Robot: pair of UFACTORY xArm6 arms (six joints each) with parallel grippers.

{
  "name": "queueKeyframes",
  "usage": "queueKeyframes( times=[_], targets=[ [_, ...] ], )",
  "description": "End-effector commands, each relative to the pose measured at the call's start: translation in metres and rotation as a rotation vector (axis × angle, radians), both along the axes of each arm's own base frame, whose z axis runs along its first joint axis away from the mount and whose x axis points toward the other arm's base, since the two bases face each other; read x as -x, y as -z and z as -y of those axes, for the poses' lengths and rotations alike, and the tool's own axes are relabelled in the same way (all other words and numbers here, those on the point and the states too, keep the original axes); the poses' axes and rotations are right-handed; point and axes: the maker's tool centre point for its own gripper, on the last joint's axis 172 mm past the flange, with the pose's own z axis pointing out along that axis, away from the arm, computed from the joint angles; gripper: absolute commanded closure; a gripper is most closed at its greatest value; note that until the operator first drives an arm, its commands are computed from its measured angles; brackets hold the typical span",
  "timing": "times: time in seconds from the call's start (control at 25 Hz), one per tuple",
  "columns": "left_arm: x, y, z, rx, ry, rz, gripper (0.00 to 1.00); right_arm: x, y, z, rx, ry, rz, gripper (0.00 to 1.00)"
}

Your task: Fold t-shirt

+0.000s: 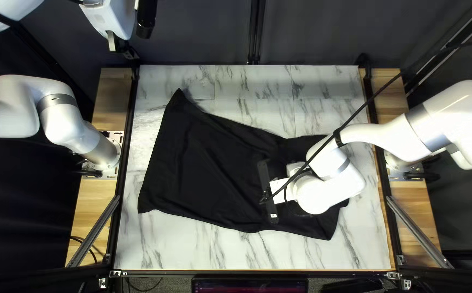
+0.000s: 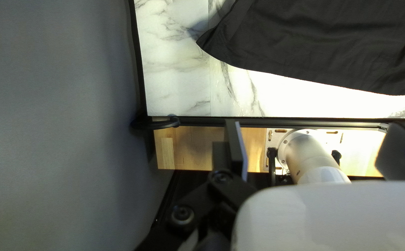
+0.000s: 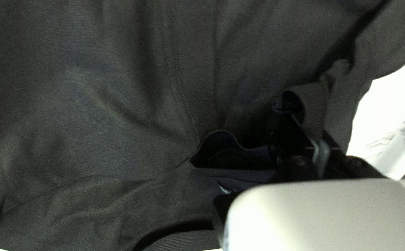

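Black t-shirt (image 1: 203,163) is spread across the tabletop (image 1: 165,247), hem pointed left, long axis slanted nearer toward the right; left pincer (image 1: 121,46) is released, right pincer is closed on the fabric.

"Left arm (image 1: 24,103)?"
"Bent, and carried high. In the top left view, the left gripper (image 1: 119,46) is seen up past its base (image 1: 110,152), angled downward — fingers (image 2: 238,148) spread wide apart."
"Right arm (image 1: 453,119)?"
"Stretched inward from its own side, bent down at the wrist (image 1: 328,168). The right gripper (image 1: 283,191) is pointed downward; in its wrist view the fingers (image 3: 304,135) are drawn close together."
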Motion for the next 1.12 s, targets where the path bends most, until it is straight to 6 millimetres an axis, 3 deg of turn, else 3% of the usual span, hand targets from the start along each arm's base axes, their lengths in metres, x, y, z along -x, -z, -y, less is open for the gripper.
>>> queueKeyframes(
  times=[0.04,0.28,0.4,0.44,0.48,0.52,0.56,0.6,0.64,0.88,1.0,1.12],
  targets=[
    [0.0,0.0,0.0,0.0,0.0,0.0,0.0,-0.001,0.007,-0.004,-0.014,-0.026,-0.01,0.98],
    [0.0,0.0,0.0,0.0,0.0,0.0,0.0,0.009,-0.003,-0.005,-0.012,-0.022,-0.013,0.98],
    [0.0,0.0,0.0,0.0,0.0,0.0,0.0,0.006,0.009,-0.005,-0.017,-0.029,-0.025,0.95],
    [0.0,0.0,0.0,0.0,0.0,0.0,0.0,0.005,0.016,-0.005,-0.023,-0.038,-0.036,0.89],
    [0.0,0.0,0.0,0.0,0.0,0.0,0.0,0.004,0.017,-0.005,-0.026,-0.043,-0.04,0.7],
    [0.0,0.0,0.0,0.0,0.0,0.0,0.0,0.003,0.019,-0.005,-0.031,-0.049,-0.045,0.38],
    [0.0,0.0,0.0,0.0,0.0,0.0,0.0,0.001,0.02,-0.006,-0.036,-0.056,-0.05,0.18],
    [0.0,0.0,0.0,0.0,0.0,0.0,0.0,0.001,0.02,-0.005,-0.038,-0.059,-0.051,0.13],
    [0.0,0.0,0.0,0.0,0.0,0.0,0.0,0.001,0.019,-0.003,-0.041,-0.063,-0.05,0.0],
    [0.0,0.0,0.0,0.0,0.0,0.0,0.0,-0.004,-0.007,0.014,-0.068,-0.067,0.019,0.0],
    [0.0,0.0,0.0,0.0,0.0,0.0,0.0,-0.01,-0.022,0.033,-0.084,-0.07,0.06,0.0],
    [0.0,0.0,0.0,0.0,0.0,0.0,0.0,-0.027,-0.037,0.07,-0.102,-0.064,0.116,0.0]
  ],
)
